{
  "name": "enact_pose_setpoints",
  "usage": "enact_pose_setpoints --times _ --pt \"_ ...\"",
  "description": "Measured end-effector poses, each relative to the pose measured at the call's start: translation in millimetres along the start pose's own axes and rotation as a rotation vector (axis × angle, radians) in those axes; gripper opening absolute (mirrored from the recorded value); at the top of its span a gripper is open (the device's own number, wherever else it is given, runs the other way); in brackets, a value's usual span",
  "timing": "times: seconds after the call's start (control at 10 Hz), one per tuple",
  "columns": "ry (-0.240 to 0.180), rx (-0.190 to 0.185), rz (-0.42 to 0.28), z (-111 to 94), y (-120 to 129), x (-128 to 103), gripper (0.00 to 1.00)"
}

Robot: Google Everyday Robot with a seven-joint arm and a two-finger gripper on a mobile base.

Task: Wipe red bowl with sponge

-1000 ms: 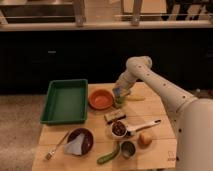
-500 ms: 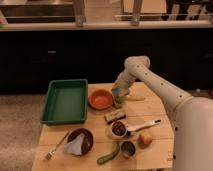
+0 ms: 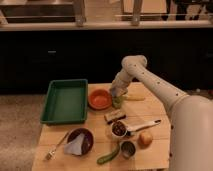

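The red bowl (image 3: 99, 98) is a shallow orange-red bowl on the wooden table (image 3: 55, 135), just right of the green tray. My gripper (image 3: 116, 95) hangs at the bowl's right rim, low over the table, above a small green thing (image 3: 117, 103). The blue-grey sponge shows faintly, held in the gripper.
A green tray (image 3: 65, 100) lies at the left. A dark block with a pale top (image 3: 114, 116) lies in front of the bowl. A dark bowl with pale cloth (image 3: 80, 142), a fork (image 3: 54, 149), small cups (image 3: 119, 129), a white-handled utensil (image 3: 145, 125), an orange fruit (image 3: 145, 138) and a green pepper (image 3: 108, 155) lie near the front. A yellow thing (image 3: 134, 97) lies just right of my gripper.
My gripper has shifted slightly left, toward the red bowl's right rim. Nothing else has moved.
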Motion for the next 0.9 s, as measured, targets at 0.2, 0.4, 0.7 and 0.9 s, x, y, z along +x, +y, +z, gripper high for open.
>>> enact_pose_setpoints --times 0.2,0.4,0.7,0.9 --pt "0.005 -0.005 -0.034 -4 -6 -7 0.00" --pt "-0.004 -0.018 -0.094 -2 -16 -20 0.00" --pt "-0.056 -0.050 -0.174 10 -26 -37 0.00" --pt "-0.098 -0.067 -0.226 20 -31 -47 0.00"
